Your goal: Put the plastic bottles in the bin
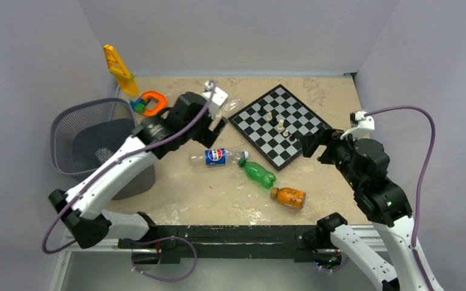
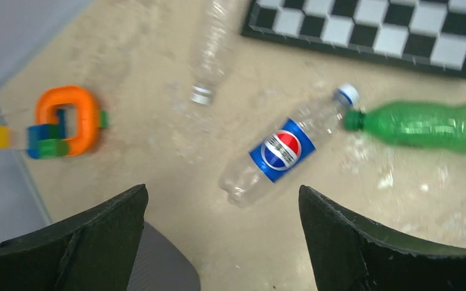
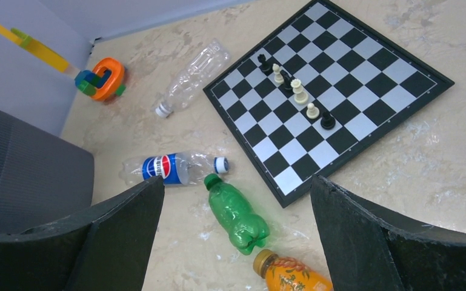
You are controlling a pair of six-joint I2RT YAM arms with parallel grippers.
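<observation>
L gripper (image 2: 223, 191) hangs wide & empty above the Pepsi bottle (image 2: 282, 148), 1 of 4 lying on the table (image 1: 218, 203), R gripper (image 3: 236, 179) equally wide by the chessboard (image 3: 363, 66); next prob. needs L to descend, pinch its midbody, then swing to the mesh bin (image 1: 85, 115).

Left arm (image 1: 118, 167) extended forward, left fingers (image 2: 79, 242) spread wide, empty, right arm (image 1: 372, 182) bent, right fingers (image 3: 91, 242) spread, empty

Red, white and blue Pepsi globe on the blue label (image 2: 282, 150) of one clear bottle (image 2: 244, 177)

bottles (image 1: 215, 156) flat; mesh bin (image 1: 66, 130) upright
</observation>
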